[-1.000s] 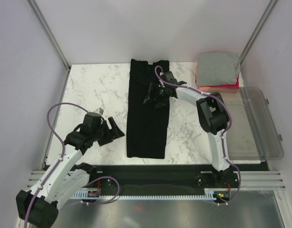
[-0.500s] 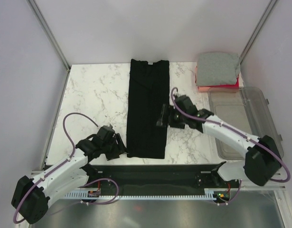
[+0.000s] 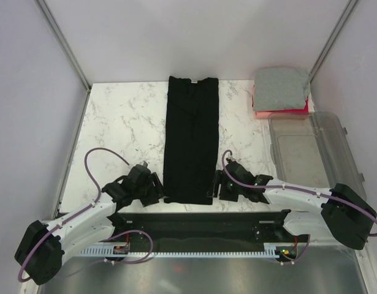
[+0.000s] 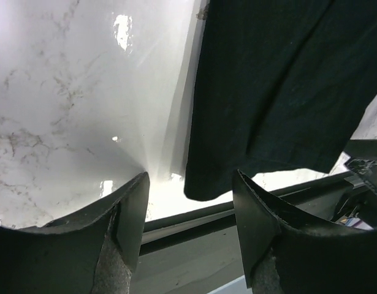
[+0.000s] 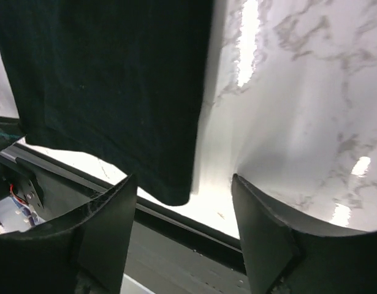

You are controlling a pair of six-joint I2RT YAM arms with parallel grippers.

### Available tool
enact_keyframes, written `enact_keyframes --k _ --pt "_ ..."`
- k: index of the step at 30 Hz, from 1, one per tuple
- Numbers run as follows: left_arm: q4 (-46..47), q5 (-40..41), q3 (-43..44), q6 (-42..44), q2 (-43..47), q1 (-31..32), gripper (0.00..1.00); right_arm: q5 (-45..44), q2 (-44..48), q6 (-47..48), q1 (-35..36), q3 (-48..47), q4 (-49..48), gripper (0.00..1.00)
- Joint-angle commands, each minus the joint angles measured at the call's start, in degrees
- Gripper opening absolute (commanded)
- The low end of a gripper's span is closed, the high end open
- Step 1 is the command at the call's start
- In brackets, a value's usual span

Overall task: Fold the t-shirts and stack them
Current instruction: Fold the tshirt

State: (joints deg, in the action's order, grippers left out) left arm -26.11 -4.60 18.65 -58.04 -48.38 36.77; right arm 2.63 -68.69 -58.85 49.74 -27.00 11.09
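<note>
Black tee: flat strip on table.
Left hand: spread, straddling its near left corner.
Right hand: spread, at near right corner.
Grey tee: atop red-pink tee, far right.

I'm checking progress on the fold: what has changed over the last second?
The right gripper came back from the far half of the black t-shirt to its near right corner; the left gripper closed in on the near left corner. Both are open, holding nothing. The black t-shirt, grey t-shirt, red-pink t-shirt and bin stayed put.
</note>
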Motion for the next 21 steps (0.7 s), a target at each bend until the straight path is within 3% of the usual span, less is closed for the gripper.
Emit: enact_keyframes --k 1,5,8,9,11,12,14,15,21 --pt "3.0 2.1 -1.3 -2.2 -0.3 0.5 0.63 -1.1 -1.7 -3.2 2.0 1.0 -5.1 0.69" --pt "4.4 2.1 -1.8 -2.3 -1.0 0.8 0.61 -1.6 -2.5 -4.6 4.0 1.3 -5.5 0.55" --pt "6.0 2.2 -2.4 -2.6 -1.8 0.8 0.52 -1.8 -2.6 -5.0 4.7 1.3 -6.0 0.40" --pt "6.8 2.1 -2.7 -2.7 -2.1 0.9 0.41 -1.8 -2.8 -5.0 4.8 1.4 -6.1 0.30" --pt "7.6 2.4 -2.8 -2.8 -2.7 1.0 0.30 -1.9 -2.9 -5.1 4.9 1.4 -6.0 0.19" --pt "8.1 2.5 -2.7 -2.7 -2.9 1.0 0.20 -2.0 -2.7 -5.2 4.8 1.7 -6.0 0.12" --pt "9.1 2.6 -2.2 -2.1 -3.5 1.2 0.10 -2.3 -2.1 -5.5 4.8 2.0 -6.1 0.03" --pt "9.2 2.7 -2.0 -1.7 -3.8 1.2 0.02 -2.3 -1.2 -5.6 4.8 2.4 -6.0 0.01" --pt "7.0 3.3 -0.6 -3.1 -1.3 4.3 0.02 -3.5 4.9 -5.7 4.9 1.8 -0.6 0.00"
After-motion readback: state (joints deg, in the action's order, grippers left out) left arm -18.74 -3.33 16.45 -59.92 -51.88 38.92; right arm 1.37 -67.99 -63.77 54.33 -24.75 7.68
